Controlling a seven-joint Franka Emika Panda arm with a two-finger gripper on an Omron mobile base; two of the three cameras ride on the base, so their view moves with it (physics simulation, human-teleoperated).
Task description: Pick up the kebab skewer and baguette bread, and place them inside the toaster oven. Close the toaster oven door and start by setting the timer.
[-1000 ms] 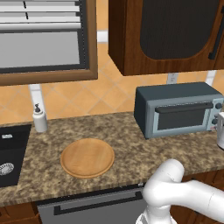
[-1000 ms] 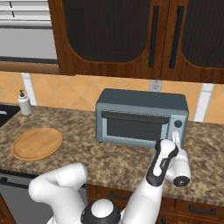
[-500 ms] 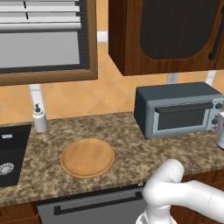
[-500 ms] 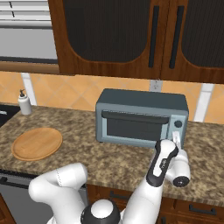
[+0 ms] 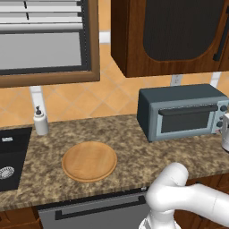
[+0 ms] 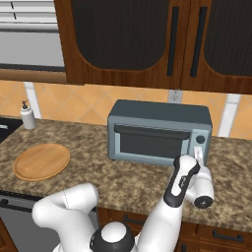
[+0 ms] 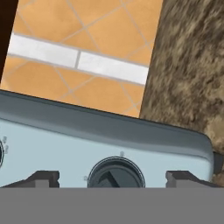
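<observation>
We see the grey-blue oven (image 6: 158, 133), door (image 6: 154, 141) shut, at the back of the counter (image 6: 118, 177); gripper (image 7: 113, 177) fingers spread, flanking a dial (image 7: 116, 174).

We saw a glossy white arm (image 6: 74, 206) built of rounded, tube-like segments with smooth bulbous elbows. Its joints were dark: a black band ringed the forearm (image 6: 178, 189) below the wrist, and a black cap with a pale centre sat on the near base joint (image 6: 112, 240). A small dark screw mark dotted the white wrist housing (image 6: 203, 199). The fingertips (image 7: 41, 178) were small, dark grey and blocky.
</observation>
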